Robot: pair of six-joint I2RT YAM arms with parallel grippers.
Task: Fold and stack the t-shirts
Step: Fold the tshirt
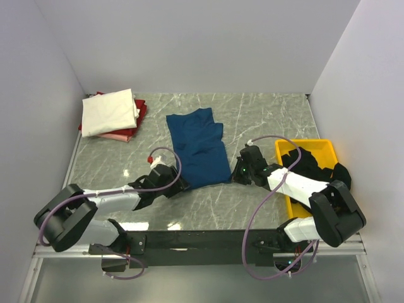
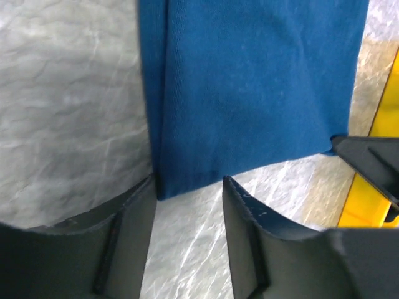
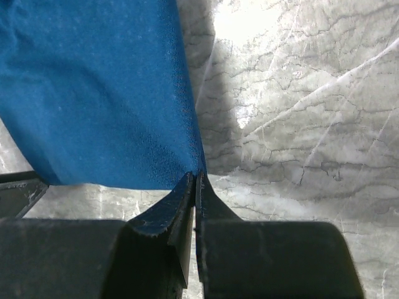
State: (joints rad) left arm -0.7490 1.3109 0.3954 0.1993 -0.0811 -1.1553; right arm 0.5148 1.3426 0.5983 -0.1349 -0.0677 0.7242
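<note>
A dark blue t-shirt (image 1: 199,148) lies folded lengthwise on the marble table, plain side up. My left gripper (image 1: 182,184) sits at its near left corner. In the left wrist view that gripper (image 2: 189,180) is open, with the blue t-shirt (image 2: 249,81) lying just ahead and its corner against the left finger (image 2: 134,212). My right gripper (image 1: 235,175) is at the near right corner. In the right wrist view it (image 3: 196,176) is shut, its tips pinching the corner of the blue t-shirt (image 3: 93,93). A cream t-shirt (image 1: 110,112) lies folded on a red one (image 1: 140,113) at the back left. A black t-shirt (image 1: 315,165) is bunched in the tray.
The yellow tray (image 1: 319,146) stands at the right edge, beside the right arm. White walls close off the left, back and right of the table (image 1: 265,113). The left wrist view shows the right gripper's finger (image 2: 374,162) in front of the tray (image 2: 381,106).
</note>
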